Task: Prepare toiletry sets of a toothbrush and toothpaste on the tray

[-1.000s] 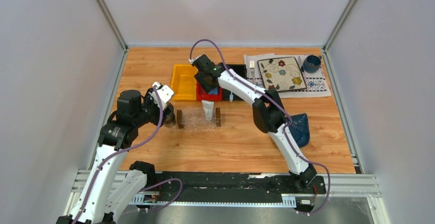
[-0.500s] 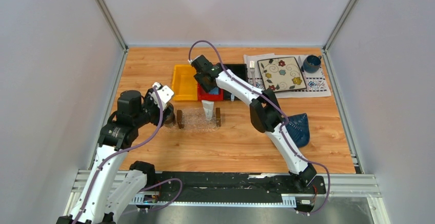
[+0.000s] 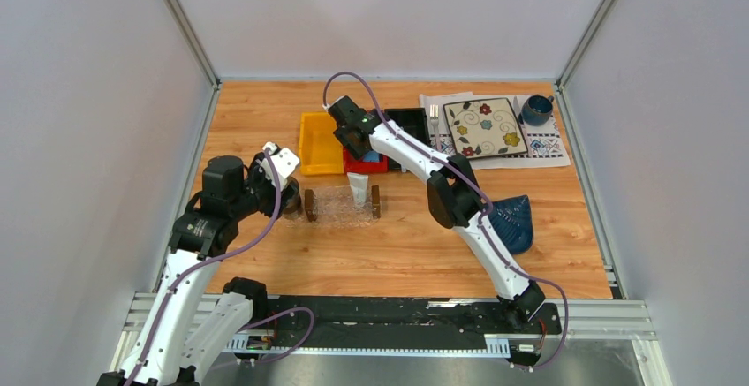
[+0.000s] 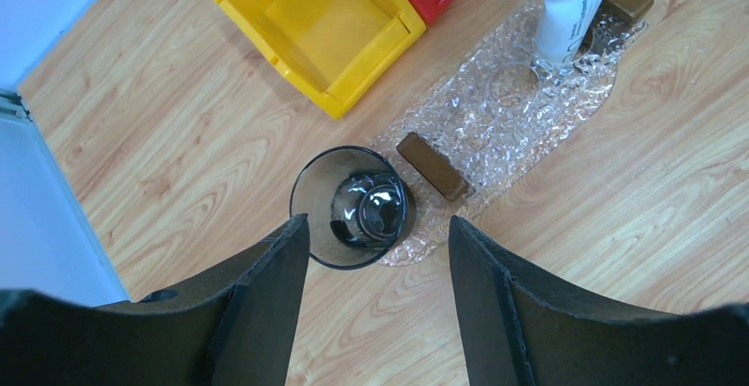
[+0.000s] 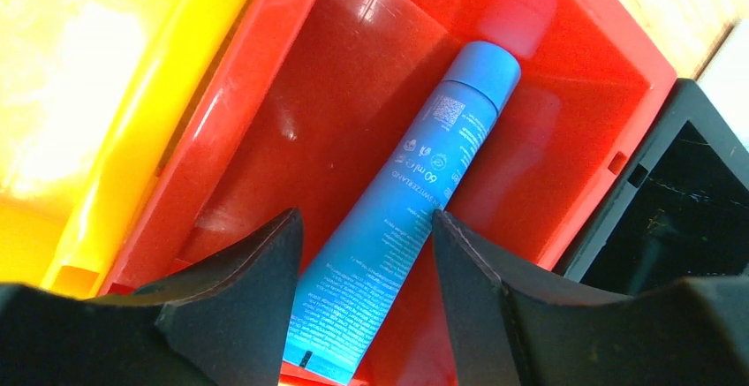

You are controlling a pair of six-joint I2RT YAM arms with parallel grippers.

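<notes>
The clear tray (image 3: 336, 207) lies mid-table with a brown block at each short end (image 4: 432, 166). A white toothpaste tube (image 3: 358, 190) (image 4: 574, 6) rests on the tray's right part. A blue toothpaste tube (image 5: 415, 200) lies diagonally in the red bin (image 5: 336, 94). My right gripper (image 3: 356, 143) (image 5: 365, 218) hangs open just above it, and its fingers straddle the tube's crimped end without touching. My left gripper (image 3: 287, 193) (image 4: 378, 223) is open and empty above the table, by the tray's left end. The toothbrush's light end shows at the front of the black bin.
A dark glass cup (image 4: 353, 207) stands against the tray's left end, under my left gripper. A yellow bin (image 3: 320, 142) and a black bin (image 3: 408, 125) flank the red one. The floral plate (image 3: 484, 126), fork (image 3: 435, 121), blue mug (image 3: 536, 109) and leaf dish (image 3: 514, 223) are to the right.
My right gripper has shifted slightly left and to the front over the red bin, and its jaws have widened a little. The left arm has not moved.
</notes>
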